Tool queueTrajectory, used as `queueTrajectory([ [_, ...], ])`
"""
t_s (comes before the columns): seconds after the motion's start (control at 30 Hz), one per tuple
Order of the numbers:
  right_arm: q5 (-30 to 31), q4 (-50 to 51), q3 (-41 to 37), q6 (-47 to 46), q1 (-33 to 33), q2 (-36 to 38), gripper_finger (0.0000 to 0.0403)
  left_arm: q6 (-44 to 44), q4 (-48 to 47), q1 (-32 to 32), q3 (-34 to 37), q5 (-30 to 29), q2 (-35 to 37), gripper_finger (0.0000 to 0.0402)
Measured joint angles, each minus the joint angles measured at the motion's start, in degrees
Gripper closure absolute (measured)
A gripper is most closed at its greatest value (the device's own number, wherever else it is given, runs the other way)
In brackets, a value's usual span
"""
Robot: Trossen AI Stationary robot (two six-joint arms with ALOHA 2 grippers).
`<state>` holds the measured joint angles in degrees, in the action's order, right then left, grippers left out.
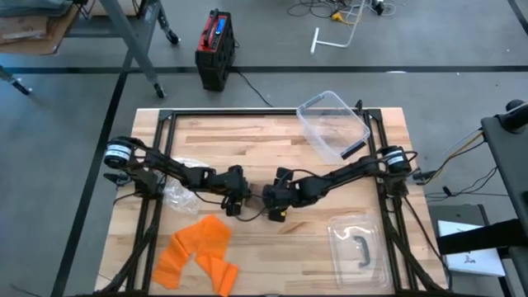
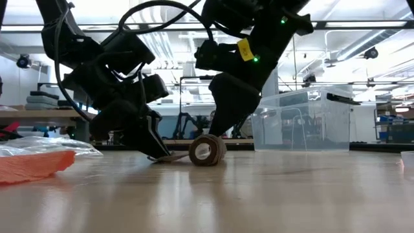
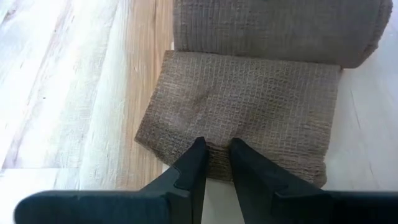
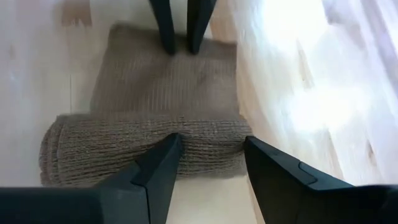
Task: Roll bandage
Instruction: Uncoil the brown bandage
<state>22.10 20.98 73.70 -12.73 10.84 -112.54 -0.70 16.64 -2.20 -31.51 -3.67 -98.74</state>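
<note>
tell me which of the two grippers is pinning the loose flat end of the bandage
The left gripper: its narrow tips press the bandage's flat tail to the table, while the right gripper straddles the rolled part.

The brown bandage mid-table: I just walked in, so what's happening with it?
Two dark arms are rolling a brown woven bandage on the wooden table. The left gripper pins the flat loose end with nearly closed fingers. The right gripper straddles the rolled part, fingers apart. A short stretch remains unrolled.
</note>
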Motion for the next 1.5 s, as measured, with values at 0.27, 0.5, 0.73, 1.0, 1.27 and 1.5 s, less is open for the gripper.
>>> queueTrajectory([
  [0.27, 0.5, -7.7, -0.1, 2.8, -2.0, -0.3, 0.0220, -0.2, -0.1, 0.0, 0.0, 1.2, 0.4, 0.0333],
  [0.5, 0.7, -8.5, 2.1, 2.9, -2.2, 0.0, 0.0220, -0.3, -0.2, 0.0, 0.0, 1.4, 0.5, 0.0333],
  [0.73, -0.4, -15.7, 2.3, 1.9, -2.5, -1.1, 0.0220, -0.3, -0.2, 0.0, 0.0, 1.5, 0.5, 0.0333],
  [1.0, -4.0, -9.6, 1.9, -3.6, -1.8, -4.3, 0.0220, -0.4, -0.3, -0.1, 0.0, 1.6, 0.5, 0.0333],
  [1.27, -2.4, 1.4, 1.2, -7.4, 1.7, -2.1, 0.0220, -0.8, -0.3, -0.1, 0.1, 1.6, 0.5, 0.0333],
  [1.5, -0.6, 10.3, 0.2, -10.4, 4.5, -0.8, 0.0220, -1.3, -0.6, -0.1, 0.2, 1.6, 0.6, 0.0333],
])
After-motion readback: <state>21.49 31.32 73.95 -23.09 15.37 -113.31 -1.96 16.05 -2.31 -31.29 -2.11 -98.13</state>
